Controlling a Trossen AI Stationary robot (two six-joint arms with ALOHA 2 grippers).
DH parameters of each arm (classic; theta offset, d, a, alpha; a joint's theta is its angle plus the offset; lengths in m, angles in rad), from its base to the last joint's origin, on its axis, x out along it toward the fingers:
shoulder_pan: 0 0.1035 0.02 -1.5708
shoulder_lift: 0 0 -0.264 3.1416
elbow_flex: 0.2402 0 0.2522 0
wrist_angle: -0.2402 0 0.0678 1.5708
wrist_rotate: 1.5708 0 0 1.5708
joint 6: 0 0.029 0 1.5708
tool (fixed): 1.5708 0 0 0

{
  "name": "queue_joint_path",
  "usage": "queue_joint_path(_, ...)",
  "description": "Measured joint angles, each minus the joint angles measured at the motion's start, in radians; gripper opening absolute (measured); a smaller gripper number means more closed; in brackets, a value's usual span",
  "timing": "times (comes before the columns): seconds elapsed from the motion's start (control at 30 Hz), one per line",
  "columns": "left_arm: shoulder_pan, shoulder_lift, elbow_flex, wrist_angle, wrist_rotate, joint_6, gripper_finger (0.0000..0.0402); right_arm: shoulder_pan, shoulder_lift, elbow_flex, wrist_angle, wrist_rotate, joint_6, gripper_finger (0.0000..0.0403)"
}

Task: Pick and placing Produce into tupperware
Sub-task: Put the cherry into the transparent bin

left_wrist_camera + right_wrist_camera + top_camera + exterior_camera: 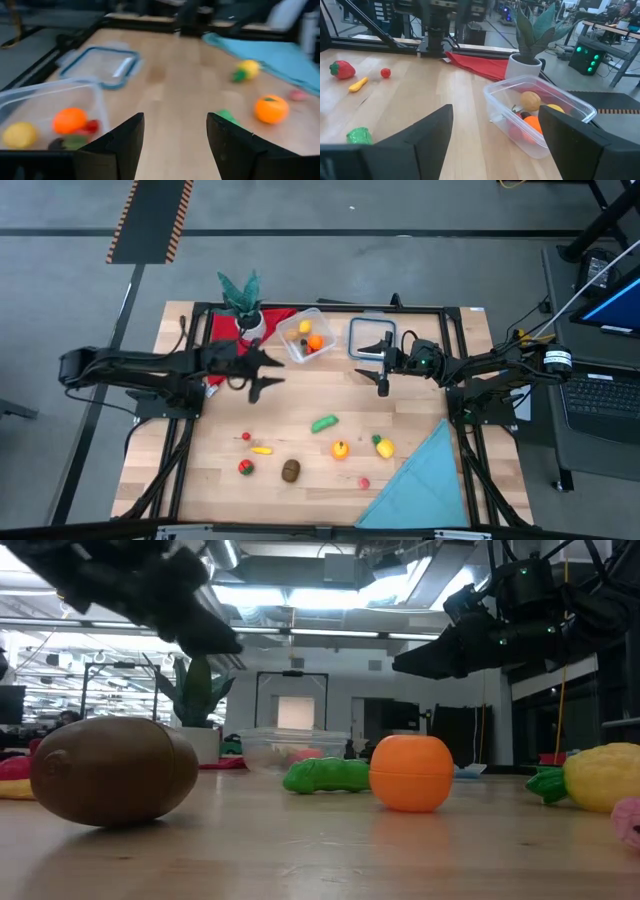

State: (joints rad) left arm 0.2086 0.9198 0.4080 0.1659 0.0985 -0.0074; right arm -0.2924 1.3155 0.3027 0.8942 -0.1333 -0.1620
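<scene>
The clear tupperware (308, 335) stands at the table's far middle with an orange piece (69, 120), a yellow piece (19, 135) and other produce inside. More produce lies loose on the near half: a green piece (324, 423), an orange one (340, 449), a yellow one (383, 446), a brown one (291, 470) and a strawberry (244, 467). My left gripper (266, 372) hovers open just left of and nearer than the tupperware, with nothing between its fingers. My right gripper (383, 368) waits open to the tupperware's right, also with nothing in it.
A clear lid with a blue-grey rim (372, 337) lies right of the tupperware. A potted plant (243, 300) and a red cloth (275, 318) sit at the far left. A teal cloth (425, 480) covers the near right corner. Bare wood lies between the grippers.
</scene>
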Motion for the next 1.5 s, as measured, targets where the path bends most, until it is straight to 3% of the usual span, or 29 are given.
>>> queue_joint_path(0.3, -0.053, -0.168, -0.127, -0.028, 0.267, 0.001, 0.0206, 0.002, 0.000, 0.000, 0.000, 0.000, 0.002, 0.0294)
queue_joint_path(0.6, -0.055, -0.183, -0.141, -0.025, 0.285, -0.140, 0.0206, 0.002, 0.000, 0.000, 0.000, 0.000, 0.004, 0.0294)
queue_joint_path(0.77, -0.055, -0.183, -0.141, -0.012, 0.213, -0.140, 0.0206, 0.002, 0.000, 0.000, 0.001, 0.000, 0.011, 0.0294)
queue_joint_path(0.97, -0.066, -0.182, -0.141, -0.036, 0.208, -0.121, 0.0206, 0.002, 0.000, 0.000, 0.001, 0.000, 0.055, 0.0294)
queue_joint_path(1.13, -0.140, -0.182, -0.093, -0.214, 0.187, -0.177, 0.0200, 0.002, 0.000, 0.000, 0.002, 0.001, 0.057, 0.0294)
queue_joint_path(1.33, -0.308, -0.169, 0.055, -0.515, -0.020, -0.210, 0.0185, 0.002, 0.000, 0.000, 0.004, 0.001, 0.104, 0.0294)
queue_joint_path(1.5, -0.476, -0.136, 0.179, -0.720, -0.204, -0.353, 0.0175, 0.002, 0.000, 0.000, 0.004, 0.000, 0.128, 0.0294)
